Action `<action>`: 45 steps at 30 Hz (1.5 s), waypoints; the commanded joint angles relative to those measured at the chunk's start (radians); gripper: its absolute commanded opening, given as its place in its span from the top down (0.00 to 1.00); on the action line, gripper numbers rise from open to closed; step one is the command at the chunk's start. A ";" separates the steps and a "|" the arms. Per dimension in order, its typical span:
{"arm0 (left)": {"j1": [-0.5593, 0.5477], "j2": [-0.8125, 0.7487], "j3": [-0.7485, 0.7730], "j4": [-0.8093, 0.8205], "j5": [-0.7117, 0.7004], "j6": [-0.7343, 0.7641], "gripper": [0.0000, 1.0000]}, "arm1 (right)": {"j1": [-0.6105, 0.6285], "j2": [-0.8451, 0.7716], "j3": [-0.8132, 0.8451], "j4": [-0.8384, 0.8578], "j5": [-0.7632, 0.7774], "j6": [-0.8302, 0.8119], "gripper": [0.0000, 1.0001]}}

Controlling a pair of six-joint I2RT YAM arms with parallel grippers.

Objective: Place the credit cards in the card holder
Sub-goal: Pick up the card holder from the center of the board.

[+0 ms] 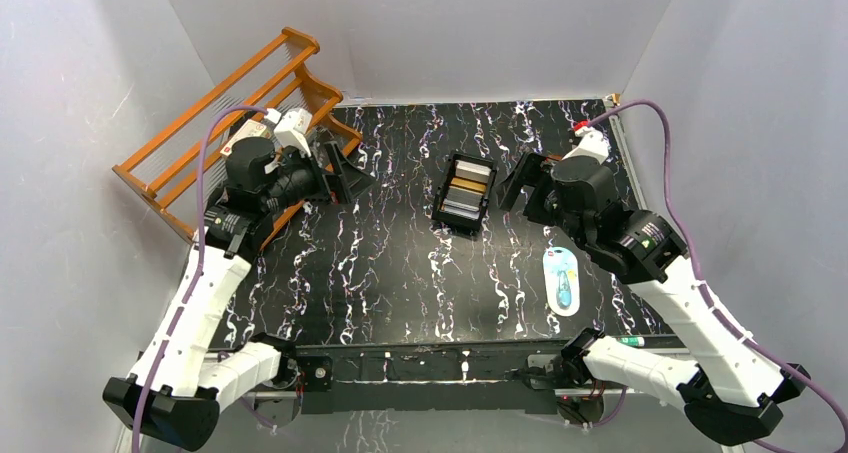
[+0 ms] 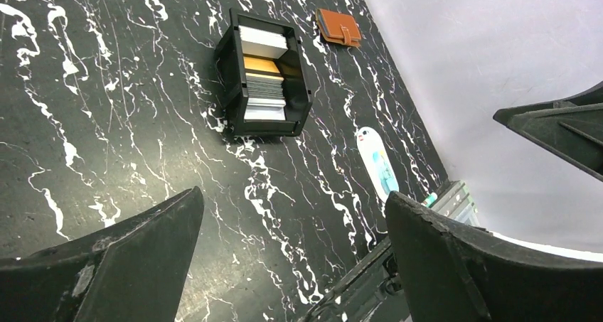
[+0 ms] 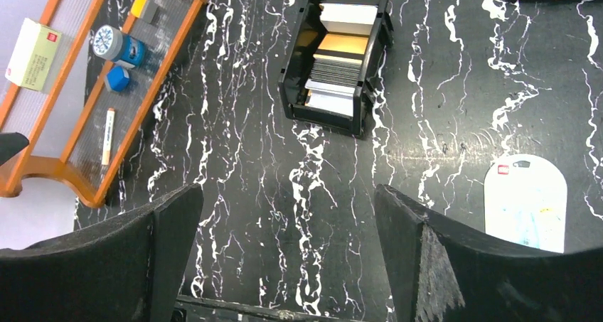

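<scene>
- A robotics lab test cell, not a home or a shop.
- Plain white panel walls (image 1: 70, 173) box in a black marble-patterned tabletop (image 1: 380, 263) on 3 sides.
- 2 white-and-black robot arms, left arm (image 1: 195, 313) and right arm (image 1: 700, 308), are mounted at its near edge, each trailing a purple cable (image 1: 203, 173).
- Staged props: orange wooden rack (image 1: 298, 43), black plastic tray (image 2: 227, 66).

Open bench (image 1: 380, 273) runs from the near edge to the middle. A black tray (image 1: 464, 191) stands toward the far edge, a white-and-blue packet (image 1: 562, 281) by the right edge, an orange rack (image 3: 153, 66) over the far left corner. Bare bench separates the black tray and the card holder (image 2: 338, 26).
</scene>
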 commanded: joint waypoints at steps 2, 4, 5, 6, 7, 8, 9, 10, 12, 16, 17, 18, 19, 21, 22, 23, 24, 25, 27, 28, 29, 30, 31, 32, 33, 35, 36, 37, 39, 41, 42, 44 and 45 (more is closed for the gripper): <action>0.000 -0.060 -0.016 0.056 -0.023 0.021 0.01 | -0.002 -0.034 -0.036 0.108 0.036 0.008 0.02; 0.001 -0.062 -0.035 0.062 -0.025 0.021 0.01 | -0.002 -0.035 -0.065 0.135 0.055 0.005 0.02; 0.001 -0.060 -0.046 0.063 -0.026 0.017 0.01 | -0.002 -0.031 -0.079 0.146 0.071 0.004 0.02; 0.000 -0.056 -0.057 0.065 -0.024 0.011 0.01 | -0.002 -0.026 -0.091 0.157 0.085 -0.001 0.02; 0.001 -0.050 -0.072 0.067 -0.018 0.007 0.01 | -0.003 -0.017 -0.102 0.170 0.088 -0.026 0.01; 0.002 -0.040 -0.090 0.067 -0.013 0.005 0.01 | -0.002 -0.006 -0.108 0.183 0.090 -0.070 0.02; 0.002 -0.030 -0.105 0.067 -0.009 0.004 0.01 | -0.003 0.010 -0.111 0.187 0.117 -0.079 0.02; 0.001 -0.021 -0.121 0.066 -0.011 0.005 0.01 | -0.003 0.033 -0.107 0.181 0.148 -0.077 0.02; 0.002 -0.004 -0.148 0.055 -0.031 0.004 0.01 | -0.003 0.092 -0.081 0.155 0.200 -0.083 0.02; 0.001 0.010 -0.207 0.056 -0.069 0.011 0.01 | -0.023 0.219 -0.036 0.129 0.324 -0.127 0.02; 0.001 0.010 -0.220 0.059 -0.089 0.006 0.01 | -0.045 0.245 -0.025 0.133 0.333 -0.144 0.02; 0.002 0.009 -0.235 0.067 -0.102 -0.001 0.01 | -0.077 0.267 -0.019 0.150 0.328 -0.164 0.02; 0.001 0.004 -0.251 0.079 -0.107 -0.009 0.01 | -0.123 0.284 -0.018 0.173 0.300 -0.185 0.02; 0.000 -0.010 -0.292 0.114 -0.115 -0.022 0.01 | -0.234 0.311 -0.029 0.230 0.211 -0.216 0.02; -0.001 -0.014 -0.310 0.128 -0.116 -0.024 0.01 | -0.293 0.322 -0.040 0.256 0.162 -0.225 0.02; -0.001 -0.018 -0.324 0.137 -0.117 -0.026 0.01 | -0.347 0.334 -0.054 0.287 0.132 -0.231 0.02; -0.001 -0.021 -0.335 0.143 -0.117 -0.027 0.01 | -0.393 0.346 -0.070 0.319 0.110 -0.233 0.05; -0.001 -0.026 -0.346 0.151 -0.115 -0.028 0.01 | -0.436 0.359 -0.087 0.350 0.088 -0.236 0.08; -0.001 -0.042 -0.369 0.174 -0.117 -0.035 0.01 | -0.514 0.388 -0.127 0.428 0.046 -0.253 0.16; -0.001 -0.051 -0.380 0.185 -0.120 -0.040 0.01 | -0.549 0.405 -0.149 0.464 0.033 -0.253 0.22; -0.001 -0.065 -0.397 0.202 -0.123 -0.043 0.01 | -0.586 0.424 -0.157 0.485 0.007 -0.242 0.29; -0.002 -0.075 -0.412 0.217 -0.127 -0.045 0.01 | -0.629 0.446 -0.161 0.501 -0.051 -0.216 0.33; -0.002 -0.081 -0.430 0.233 -0.136 -0.047 0.01 | -0.676 0.476 -0.165 0.518 -0.098 -0.165 0.37; -0.004 -0.083 -0.445 0.244 -0.146 -0.052 0.01 | -0.716 0.501 -0.169 0.535 -0.146 -0.121 0.38; -0.006 -0.084 -0.458 0.252 -0.154 -0.056 0.01 | -0.766 0.525 -0.171 0.548 -0.180 -0.069 0.39; -0.007 -0.084 -0.474 0.255 -0.168 -0.053 0.01 | -0.814 0.573 -0.173 0.581 -0.220 0.012 0.39; -0.006 -0.086 -0.470 0.250 -0.173 -0.046 0.01 | -0.827 0.598 -0.173 0.600 -0.224 0.042 0.39; -0.007 -0.089 -0.462 0.243 -0.173 -0.028 0.01 | -0.837 0.621 -0.173 0.620 -0.227 0.069 0.39; -0.007 -0.100 -0.451 0.232 -0.161 0.006 0.01 | -0.855 0.666 -0.177 0.678 -0.246 0.112 0.39; -0.007 -0.106 -0.451 0.223 -0.160 0.020 0.01 | -0.869 0.715 -0.177 0.735 -0.275 0.168 0.40; -0.007 -0.110 -0.453 0.218 -0.159 0.021 0.01 | -0.877 0.737 -0.175 0.760 -0.291 0.190 0.41; -0.007 -0.116 -0.465 0.221 -0.144 0.026 0.01 | -0.892 0.776 -0.175 0.792 -0.298 0.247 0.40; -0.007 -0.117 -0.466 0.220 -0.140 0.034 0.01 | -0.902 0.806 -0.175 0.794 -0.292 0.277 0.38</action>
